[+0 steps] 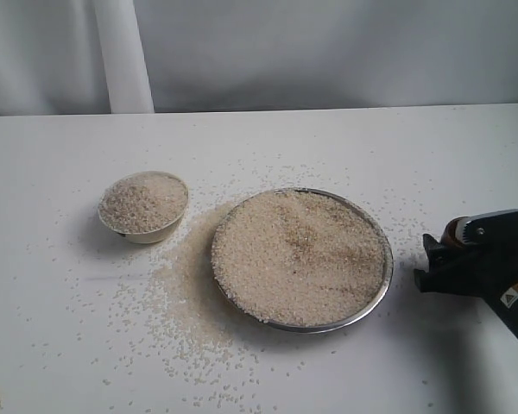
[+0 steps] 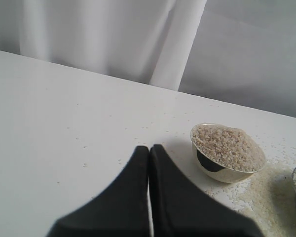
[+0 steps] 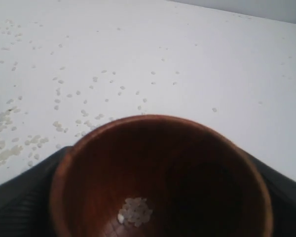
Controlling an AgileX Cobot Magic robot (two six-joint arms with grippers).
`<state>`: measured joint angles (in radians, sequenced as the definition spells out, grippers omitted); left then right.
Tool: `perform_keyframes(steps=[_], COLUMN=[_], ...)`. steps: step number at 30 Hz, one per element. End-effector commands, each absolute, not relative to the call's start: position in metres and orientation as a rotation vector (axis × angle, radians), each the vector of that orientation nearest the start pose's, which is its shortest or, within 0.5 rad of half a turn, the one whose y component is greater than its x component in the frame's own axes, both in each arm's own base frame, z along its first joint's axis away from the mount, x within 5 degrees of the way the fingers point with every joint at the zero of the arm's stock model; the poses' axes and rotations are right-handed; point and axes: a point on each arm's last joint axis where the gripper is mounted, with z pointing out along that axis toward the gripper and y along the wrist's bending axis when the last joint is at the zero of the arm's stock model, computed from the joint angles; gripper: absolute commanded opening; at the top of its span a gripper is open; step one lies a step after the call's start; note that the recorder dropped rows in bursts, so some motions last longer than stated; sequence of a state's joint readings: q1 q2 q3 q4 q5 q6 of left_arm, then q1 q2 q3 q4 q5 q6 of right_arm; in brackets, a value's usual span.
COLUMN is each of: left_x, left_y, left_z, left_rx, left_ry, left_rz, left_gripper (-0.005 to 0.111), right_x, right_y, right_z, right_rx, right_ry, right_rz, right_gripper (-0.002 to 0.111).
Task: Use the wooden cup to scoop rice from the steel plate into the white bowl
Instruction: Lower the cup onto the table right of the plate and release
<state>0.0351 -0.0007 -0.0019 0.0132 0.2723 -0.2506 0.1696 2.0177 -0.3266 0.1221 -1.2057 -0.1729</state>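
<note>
**Supervisor:** Report the dishes first.

**Operator:** I see the steel plate (image 1: 345, 325) right of centre on the table (image 1: 414, 147), filled almost to its rim with rice (image 1: 298, 254). The white bowl (image 1: 147, 235) stands to its left, apart from it, and is heaped above its rim. A broad spill of loose grains lies on the table between the two and runs on in front of the plate. Thinner scatter lies around both dishes.

**Supervisor:** Right arm?

**Operator:** My right gripper (image 1: 427, 260) sits at the right edge of the exterior view, beside the plate and clear of its rim. It is clamped on the wooden cup (image 3: 158, 173), with one black jaw on either side of the cup. The wrist camera looks straight into the cup's mouth. Only a small clump of grains lies at the bottom, and the rest of the inside is bare. I cannot tell whether the cup rests on the table or is held above it.

**Supervisor:** Left arm?

**Operator:** My left gripper (image 2: 149, 147) does not show in the exterior view. On its wrist camera the jaws are pressed together with nothing between them. The bowl stands near, ahead of them and to one side.
</note>
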Motion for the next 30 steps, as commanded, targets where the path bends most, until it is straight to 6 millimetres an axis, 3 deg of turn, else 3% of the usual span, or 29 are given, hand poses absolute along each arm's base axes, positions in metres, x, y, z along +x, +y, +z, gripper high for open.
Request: perform_keyframes(steps=[1,17,30], left_x=[0.055,0.055,0.055], left_y=[0.002,0.002,0.002], left_z=[0.189,0.189,0.189], left_rx=[-0.242,-0.242,-0.242], left_ry=[1.735,1.735,1.735], left_rz=[-0.155,-0.155,-0.155], left_gripper=[0.0,0.0,0.0], right_x=[0.253,0.251,0.244], right_y=[0.033,0.029,0.029], right_z=[0.075,0.081,0.108], right_rx=[-0.238,-0.17,-0.166], right_ry=[1.941,1.931,1.845], right_rz=[-0.069,-0.085,-0.07], right_gripper=[0.074,0.074,0.074])
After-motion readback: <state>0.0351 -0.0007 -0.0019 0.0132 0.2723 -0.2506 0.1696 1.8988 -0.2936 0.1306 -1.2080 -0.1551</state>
